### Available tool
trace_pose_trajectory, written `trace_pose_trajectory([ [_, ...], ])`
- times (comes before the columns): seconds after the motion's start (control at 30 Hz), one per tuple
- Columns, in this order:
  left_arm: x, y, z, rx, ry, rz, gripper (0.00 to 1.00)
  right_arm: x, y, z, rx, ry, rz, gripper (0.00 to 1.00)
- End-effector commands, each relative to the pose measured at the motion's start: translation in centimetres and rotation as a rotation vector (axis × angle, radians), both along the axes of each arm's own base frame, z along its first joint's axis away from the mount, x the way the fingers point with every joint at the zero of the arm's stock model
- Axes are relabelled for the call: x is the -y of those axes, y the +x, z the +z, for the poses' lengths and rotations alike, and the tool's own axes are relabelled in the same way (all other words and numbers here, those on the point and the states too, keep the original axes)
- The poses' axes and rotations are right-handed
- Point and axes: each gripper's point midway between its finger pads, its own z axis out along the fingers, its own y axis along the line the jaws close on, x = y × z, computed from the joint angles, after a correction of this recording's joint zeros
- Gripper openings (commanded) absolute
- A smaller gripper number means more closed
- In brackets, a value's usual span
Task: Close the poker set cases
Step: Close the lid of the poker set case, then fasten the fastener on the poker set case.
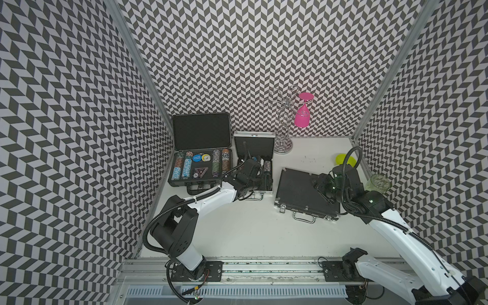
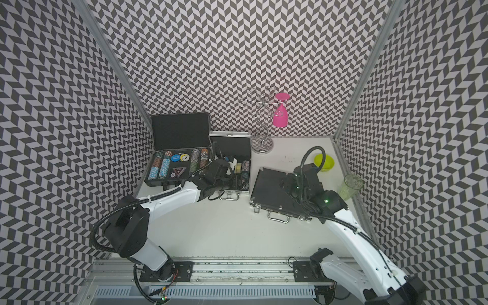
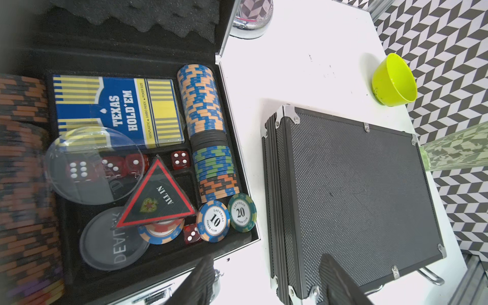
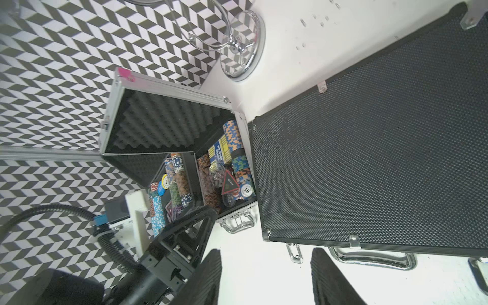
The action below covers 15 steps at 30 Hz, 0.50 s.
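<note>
The left arm (image 1: pixel 211 196) was found folded at a raised elbow, its white forearm running forward and inward toward the right arm (image 1: pixel 396 232). The left gripper (image 3: pixel 266 260) pointed downward, jaws parted, its dark ribbed fingers (image 3: pixel 203 280) well apart. The right arm's elbow sat back and outward, forearm reaching forward, wrist bent down. The right gripper (image 4: pixel 266 252) likewise stood with jaws parted.
</note>
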Motion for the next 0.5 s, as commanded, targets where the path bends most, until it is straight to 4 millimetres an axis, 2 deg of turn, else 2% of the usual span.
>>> trace_pose_trajectory([
  [0.0, 0.7, -0.2, 0.5, -0.008, -0.018, -0.039, 0.66, 1.0, 0.8, 0.2, 0.049, -0.099, -0.017, 0.56],
  [0.13, 2.9, -1.8, 0.3, -0.013, -0.013, -0.149, 0.67, 3.5, 2.2, -2.0, 0.014, -0.267, -0.04, 0.57],
  [0.3, 4.5, -3.8, -1.5, -0.052, 0.012, -0.244, 0.72, 7.5, 2.7, -5.6, -0.083, -0.395, -0.097, 0.57],
  [0.37, 4.9, -4.4, -2.3, -0.059, 0.031, -0.268, 0.72, 7.2, 2.9, -7.1, -0.096, -0.368, -0.038, 0.55],
  [0.47, 4.9, -4.6, -3.7, -0.079, 0.057, -0.271, 0.71, 5.1, 2.9, -8.8, -0.111, -0.358, 0.102, 0.5],
])
